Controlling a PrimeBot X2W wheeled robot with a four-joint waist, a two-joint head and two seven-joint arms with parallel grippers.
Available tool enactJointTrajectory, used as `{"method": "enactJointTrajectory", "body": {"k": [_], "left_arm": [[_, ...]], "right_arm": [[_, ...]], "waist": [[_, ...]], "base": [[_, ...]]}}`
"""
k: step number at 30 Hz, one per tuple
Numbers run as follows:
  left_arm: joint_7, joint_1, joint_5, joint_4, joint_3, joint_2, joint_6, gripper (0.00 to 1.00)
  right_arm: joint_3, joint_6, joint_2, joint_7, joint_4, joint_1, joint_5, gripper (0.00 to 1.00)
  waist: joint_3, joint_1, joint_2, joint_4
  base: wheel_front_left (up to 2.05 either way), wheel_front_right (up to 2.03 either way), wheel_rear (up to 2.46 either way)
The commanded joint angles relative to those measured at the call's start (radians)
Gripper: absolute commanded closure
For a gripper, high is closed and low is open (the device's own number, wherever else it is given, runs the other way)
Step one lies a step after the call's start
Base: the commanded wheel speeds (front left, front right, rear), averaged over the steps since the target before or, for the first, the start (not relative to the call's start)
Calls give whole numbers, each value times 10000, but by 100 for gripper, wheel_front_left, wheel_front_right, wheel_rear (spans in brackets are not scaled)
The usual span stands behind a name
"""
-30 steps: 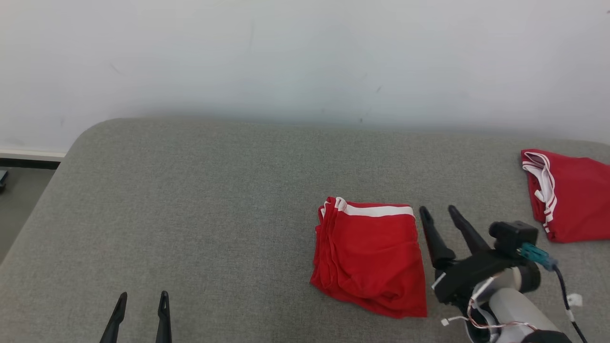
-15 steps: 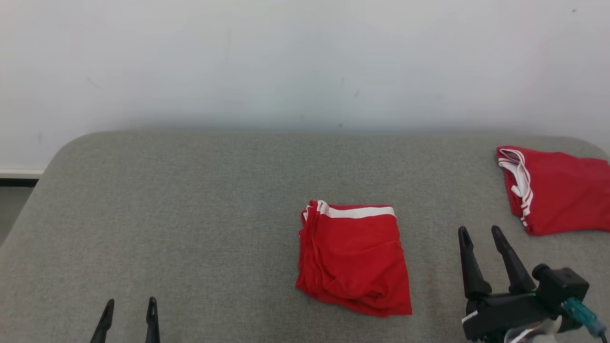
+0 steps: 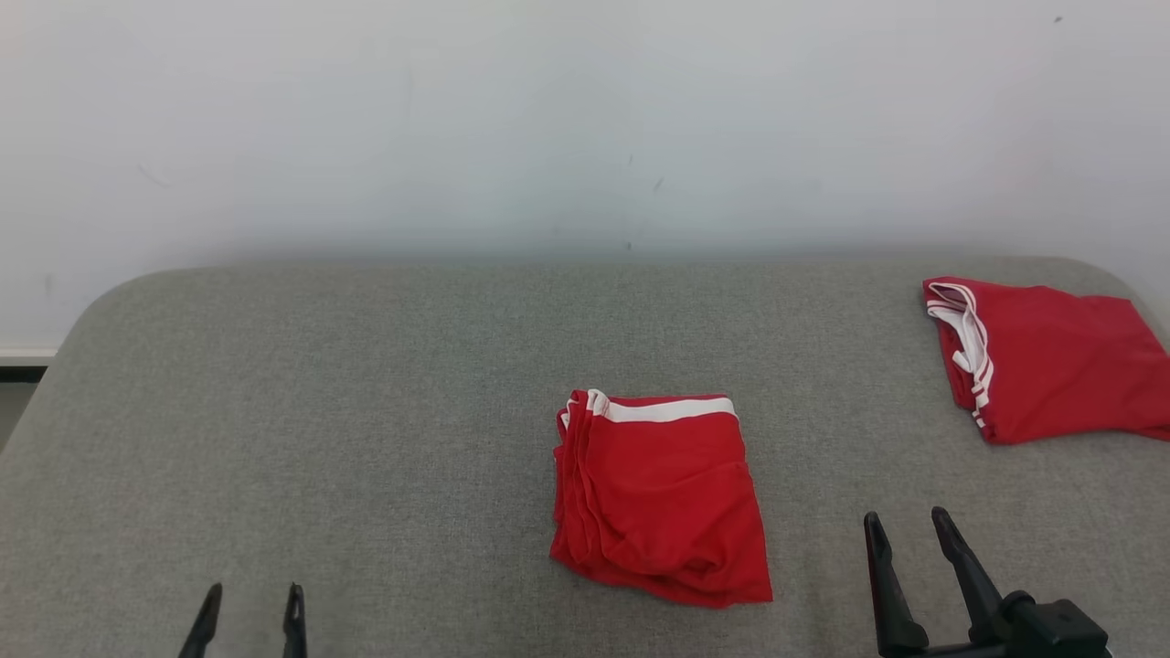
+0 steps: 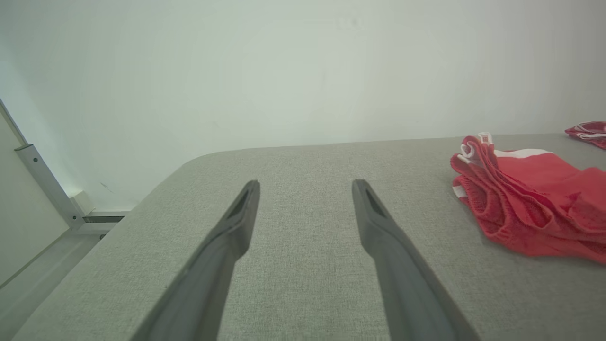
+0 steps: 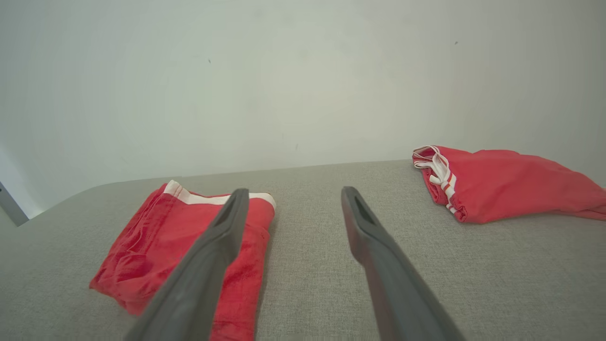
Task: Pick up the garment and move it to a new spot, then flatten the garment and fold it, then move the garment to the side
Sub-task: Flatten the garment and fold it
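Observation:
A folded red garment (image 3: 658, 498) with a white band along its far edge lies flat in the middle of the grey padded surface (image 3: 366, 411). It also appears in the left wrist view (image 4: 535, 208) and the right wrist view (image 5: 142, 246). My right gripper (image 3: 905, 521) stands open at the lower right, apart from the garment's right side and holding nothing; its jaws (image 5: 294, 192) gape over bare fabric. My left gripper (image 3: 254, 594) is open at the lower left, far from the garment, with nothing between its fingers (image 4: 307, 184).
A second red garment (image 3: 1051, 366) with white trim lies folded at the far right of the surface (image 5: 497, 184). A white wall (image 3: 585, 119) rises behind the surface. The surface's rounded left corner drops to the floor (image 4: 38, 279).
The head camera has shifted, so the whole scene sits differently. My right gripper has drawn back from beside the garment's right edge toward the near side. Both grippers stayed open.

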Motion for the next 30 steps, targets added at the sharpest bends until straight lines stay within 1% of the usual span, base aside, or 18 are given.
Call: {"method": "enactJointTrajectory", "body": {"k": [1,11,18,30], "left_arm": [[-31,157,126,54,-159,178,21,0],[-31,434,-576,-37,-494,373,19,0],[-31,535,-683,-61,-586,588,19,0],[-31,560,-874,10,-702,683,18,0]], "right_arm": [[-57,-30,77,0,-51,149,-169,0],[-389,-30,148,1,41,374,-419,0],[-472,-30,186,1,238,408,-409,0],[-495,-30,219,-1,570,377,-456,0]], "waist": [[-42,0,0,-36],[-254,0,0,36],[-316,0,0,99],[-303,0,0,76]], "base": [[0,0,0],[0,0,0],[0,0,0],[0,0,0]]}}
